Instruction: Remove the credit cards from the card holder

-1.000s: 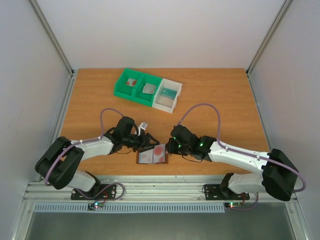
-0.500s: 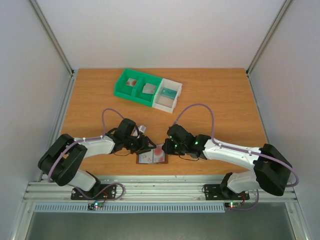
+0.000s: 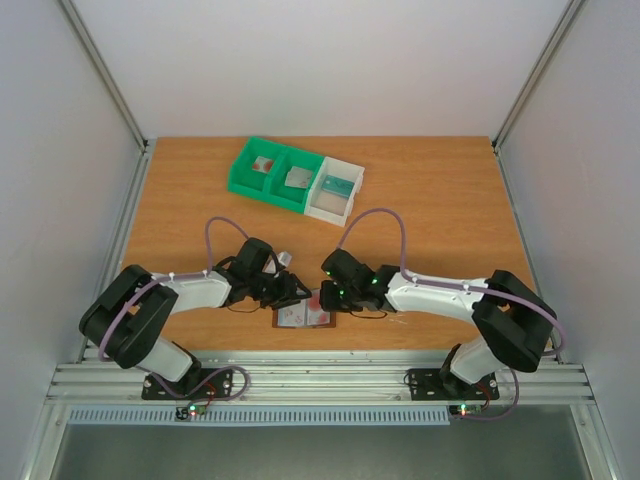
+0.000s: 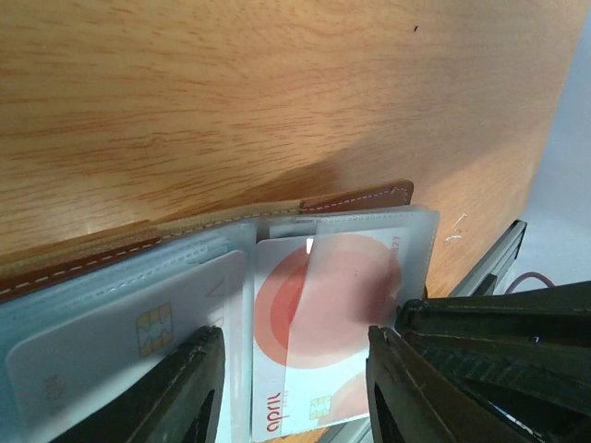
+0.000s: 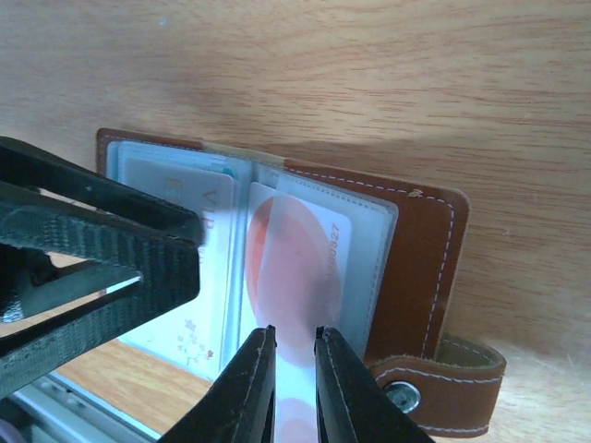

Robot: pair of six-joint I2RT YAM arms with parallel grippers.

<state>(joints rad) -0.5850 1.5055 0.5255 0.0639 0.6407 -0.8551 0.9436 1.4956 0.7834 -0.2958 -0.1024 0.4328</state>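
Observation:
The brown card holder lies open near the table's front edge, and its leather edge and back show in the wrist views. A red credit card sits in its clear right pocket. A pale credit card sits in the left pocket. My left gripper is open, its fingers down on the holder astride the red card. My right gripper has its narrow jaws slightly open over the red card.
The holder's snap tab sticks out at its right side. A green bin and a white bin with cards in them stand at the back. The metal rail runs just in front of the holder.
Both grippers have closed in on the card holder. The right arm came down with its jaws over the red card. The left gripper came down and forward onto the pockets.

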